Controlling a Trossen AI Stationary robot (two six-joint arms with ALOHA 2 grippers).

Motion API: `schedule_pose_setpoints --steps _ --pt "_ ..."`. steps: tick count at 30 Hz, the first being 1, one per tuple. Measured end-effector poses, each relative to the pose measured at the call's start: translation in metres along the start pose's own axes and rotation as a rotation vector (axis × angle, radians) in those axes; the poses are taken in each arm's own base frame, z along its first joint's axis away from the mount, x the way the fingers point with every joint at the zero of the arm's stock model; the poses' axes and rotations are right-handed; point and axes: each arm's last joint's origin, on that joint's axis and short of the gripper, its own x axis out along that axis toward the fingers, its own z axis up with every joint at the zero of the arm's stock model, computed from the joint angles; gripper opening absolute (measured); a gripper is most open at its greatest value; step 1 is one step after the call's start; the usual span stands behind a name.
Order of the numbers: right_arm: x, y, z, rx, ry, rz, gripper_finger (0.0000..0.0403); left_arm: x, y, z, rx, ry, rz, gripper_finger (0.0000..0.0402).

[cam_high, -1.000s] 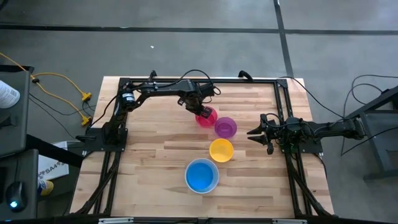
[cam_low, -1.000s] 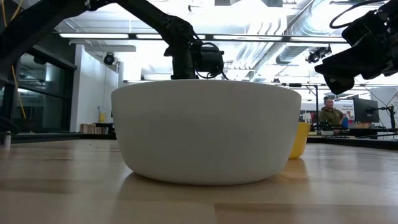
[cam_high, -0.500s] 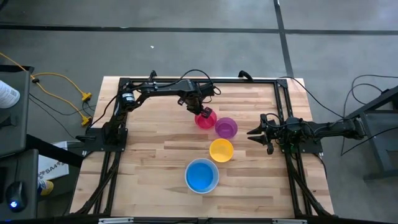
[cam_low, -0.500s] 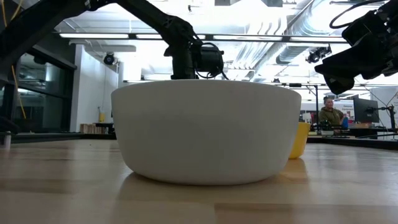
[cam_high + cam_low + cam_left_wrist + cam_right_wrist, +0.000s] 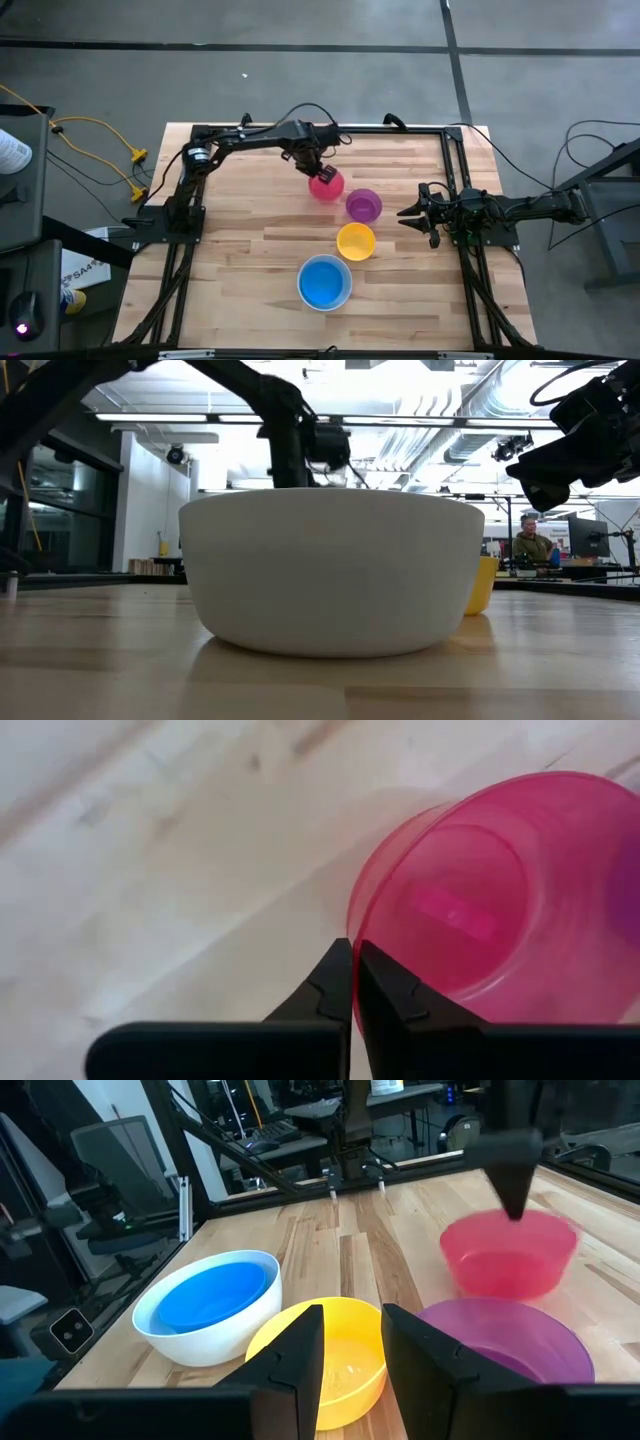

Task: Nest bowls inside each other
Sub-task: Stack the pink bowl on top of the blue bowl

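Observation:
A pink-red bowl (image 5: 327, 185) is at the far middle of the table, with my left gripper (image 5: 318, 172) shut on its rim from above. Beside it toward the right stands a purple bowl (image 5: 363, 205), and nearer, a yellow-orange bowl (image 5: 356, 241). A blue bowl (image 5: 322, 282) sits inside the white bowl (image 5: 343, 295) near the front edge. My right gripper (image 5: 403, 213) waits open at the table's right, level and pointing toward the bowls. In the low view the white bowl (image 5: 330, 570) hides the pink-red bowl. My left gripper pinches the pink-red bowl's rim (image 5: 350, 920) on its far-left side, one finger inside the bowl and one outside. The fingers point steeply down from above. The bowl (image 5: 510, 1255) hangs tilted from them and looks raised a little off the table.
The arms' black frame (image 5: 200, 130) runs along the table's far, left and right sides. Bare wood lies left of the bowls and at the near corners. A person (image 5: 530, 545) sits far behind the table in the room.
My left gripper has gone a little up and toward the table's far left. The pink-red bowl has shifted with it, away from the purple bowl.

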Motion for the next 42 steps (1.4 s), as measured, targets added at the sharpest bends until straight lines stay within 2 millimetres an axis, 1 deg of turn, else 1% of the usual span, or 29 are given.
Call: schedule_pose_setpoints --steps 5,9,13,18,22,27,32,36,39,42 --pt "0.000 0.000 0.000 0.000 0.001 0.000 0.0097 -0.035 0.010 -0.008 0.025 -0.007 0.026 0.0001" --pt "0.000 0.000 0.000 0.000 0.001 0.000 0.0097 -0.066 0.012 -0.022 0.070 -0.010 0.032 0.0001" --pt "0.000 0.000 0.000 0.000 0.001 0.000 0.0097 -0.094 0.003 -0.043 0.138 -0.025 0.006 0.0000" --pt "0.000 0.000 0.000 0.000 0.001 0.000 0.0097 -0.117 -0.020 -0.074 0.237 -0.045 -0.041 0.0000" --pt "0.000 0.000 0.000 0.000 0.001 0.000 0.0097 -0.121 -0.042 -0.101 0.309 -0.027 -0.062 0.0000" --pt "0.000 0.000 0.000 0.000 0.001 0.000 0.0097 -0.126 -0.071 -0.138 0.418 -0.014 -0.100 0.0000" --pt "0.000 0.000 0.000 0.000 0.001 0.000 0.0097 -0.129 -0.096 -0.177 0.482 -0.010 -0.142 0.0000" --pt "0.000 0.000 0.000 0.000 0.001 0.000 0.0097 -0.133 -0.113 -0.198 0.518 -0.052 -0.195 0.0000" --pt "0.000 0.000 0.000 0.000 0.001 0.000 0.0097 -0.125 -0.126 -0.209 0.523 -0.051 -0.212 0.0000" --pt "0.000 0.000 0.000 0.000 0.001 0.000 0.0097 -0.111 -0.135 -0.216 0.523 -0.023 -0.202 0.0000"
